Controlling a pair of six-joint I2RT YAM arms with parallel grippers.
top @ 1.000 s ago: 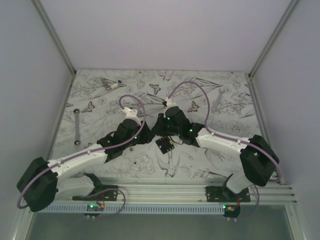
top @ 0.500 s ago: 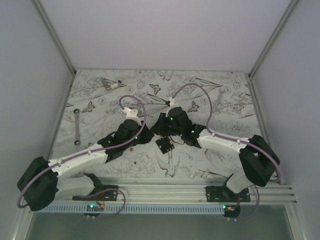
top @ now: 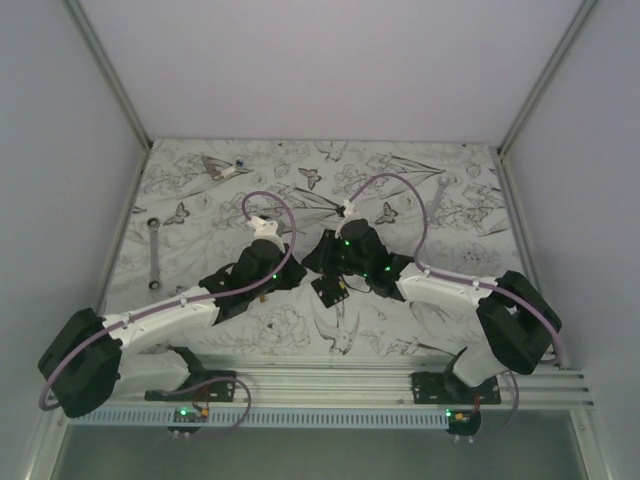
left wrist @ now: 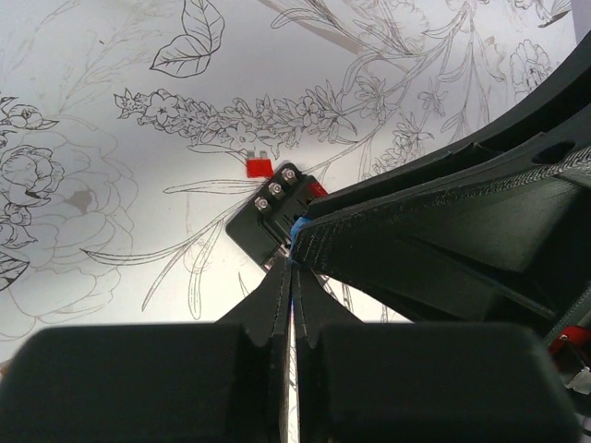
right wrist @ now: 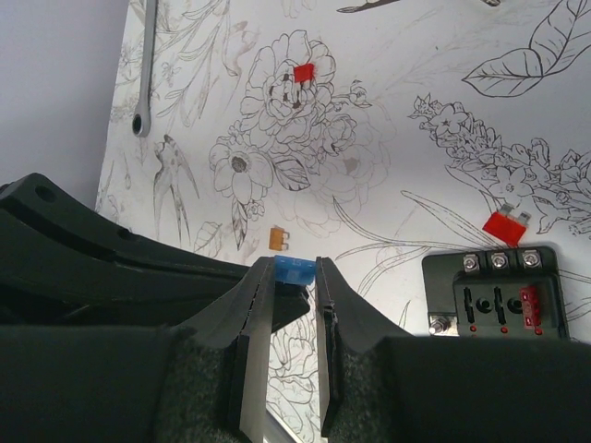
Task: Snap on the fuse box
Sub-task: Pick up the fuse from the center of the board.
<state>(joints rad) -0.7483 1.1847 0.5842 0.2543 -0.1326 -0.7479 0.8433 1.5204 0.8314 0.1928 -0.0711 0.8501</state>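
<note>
The fuse box (top: 331,290) is a small black block on the flowered mat; it also shows in the left wrist view (left wrist: 263,221) and in the right wrist view (right wrist: 494,295), with one red fuse (right wrist: 529,305) seated in it. My right gripper (right wrist: 295,277) is shut on a small blue fuse (right wrist: 295,269), held above the mat left of the box. My left gripper (left wrist: 293,263) is shut, its tips meeting the same blue fuse (left wrist: 295,224). In the top view the two grippers, left (top: 298,272) and right (top: 325,268), touch just beyond the box.
Loose fuses lie on the mat: a red one (right wrist: 504,226) beside the box, an orange one (right wrist: 279,239), another red one (right wrist: 303,72). A ring spanner (top: 155,255) lies at the left, a metal tool (top: 222,166) far left, a spanner (top: 437,205) far right.
My left gripper has shut, both grippers already being together by the fuse box; the right wrist has shifted slightly nearer and to the right.
</note>
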